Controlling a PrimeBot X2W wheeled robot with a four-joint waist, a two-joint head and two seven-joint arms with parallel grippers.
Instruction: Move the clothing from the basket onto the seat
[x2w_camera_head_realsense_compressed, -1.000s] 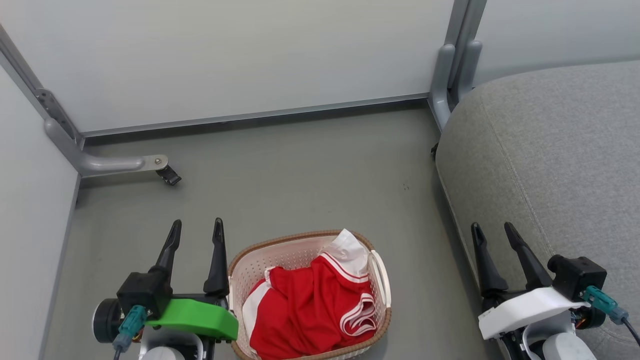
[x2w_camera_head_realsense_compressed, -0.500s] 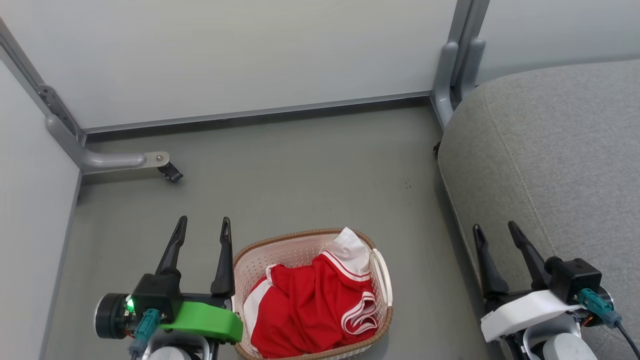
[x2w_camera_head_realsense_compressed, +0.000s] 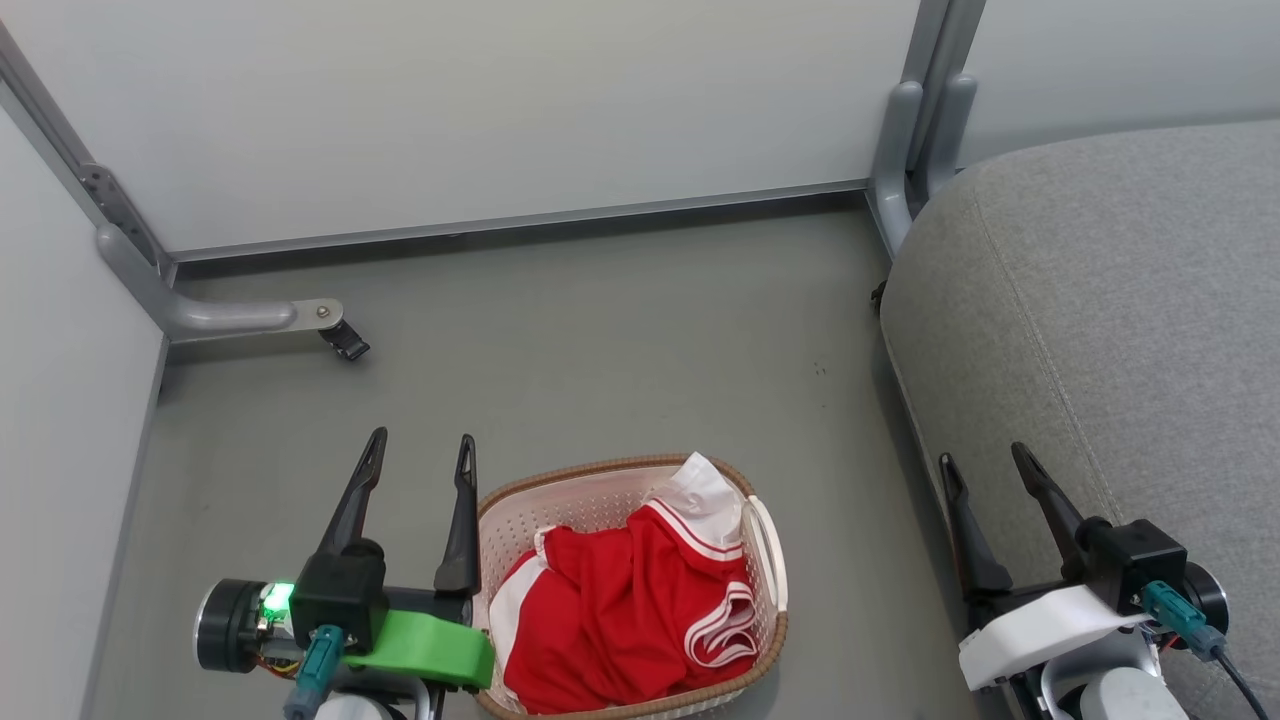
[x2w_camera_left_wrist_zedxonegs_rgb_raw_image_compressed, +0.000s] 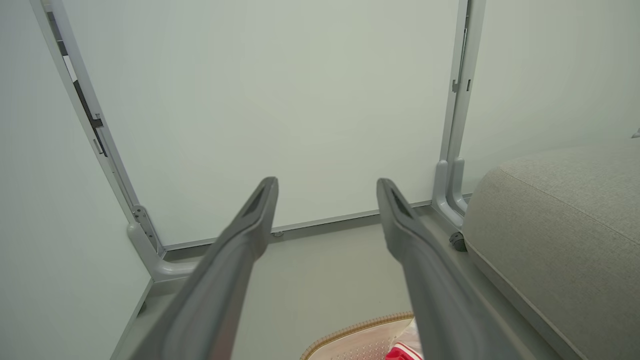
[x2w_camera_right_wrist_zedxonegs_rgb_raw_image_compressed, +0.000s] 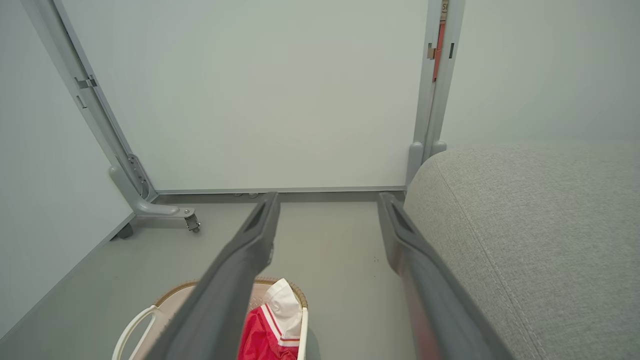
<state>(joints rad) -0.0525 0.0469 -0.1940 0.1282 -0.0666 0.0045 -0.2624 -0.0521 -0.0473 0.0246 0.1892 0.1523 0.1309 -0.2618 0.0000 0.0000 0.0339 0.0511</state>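
Red clothing (x2w_camera_head_realsense_compressed: 630, 610) with white striped trim lies bunched in the cream basket (x2w_camera_head_realsense_compressed: 560, 505) on the grey floor; a white part (x2w_camera_head_realsense_compressed: 705, 490) rises at the basket's far right. My left gripper (x2w_camera_head_realsense_compressed: 420, 447) stands open just left of the basket, nothing between its fingers. On the right, my open and empty right gripper (x2w_camera_head_realsense_compressed: 983, 457) hovers at the edge of the grey seat (x2w_camera_head_realsense_compressed: 1120, 300). The right wrist view has the clothing (x2w_camera_right_wrist_zedxonegs_rgb_raw_image_compressed: 267, 330) and basket (x2w_camera_right_wrist_zedxonegs_rgb_raw_image_compressed: 135, 325) at lower left, the seat (x2w_camera_right_wrist_zedxonegs_rgb_raw_image_compressed: 525, 225) at right. A bit of basket rim (x2w_camera_left_wrist_zedxonegs_rgb_raw_image_compressed: 350, 332) and the seat (x2w_camera_left_wrist_zedxonegs_rgb_raw_image_compressed: 565, 220) appear in the left wrist view.
Pale partition panels (x2w_camera_head_realsense_compressed: 450, 110) close off the back and left. Their grey feet, one with a caster (x2w_camera_head_realsense_compressed: 343, 342), sit on the floor at left, and a grey post (x2w_camera_head_realsense_compressed: 915, 110) stands by the seat's corner. Open floor (x2w_camera_head_realsense_compressed: 620, 340) lies beyond the basket.
The head view has shifted slightly. My left gripper has edged right, closer to the basket, and a green light now glows on its wrist. Both grippers stay open.
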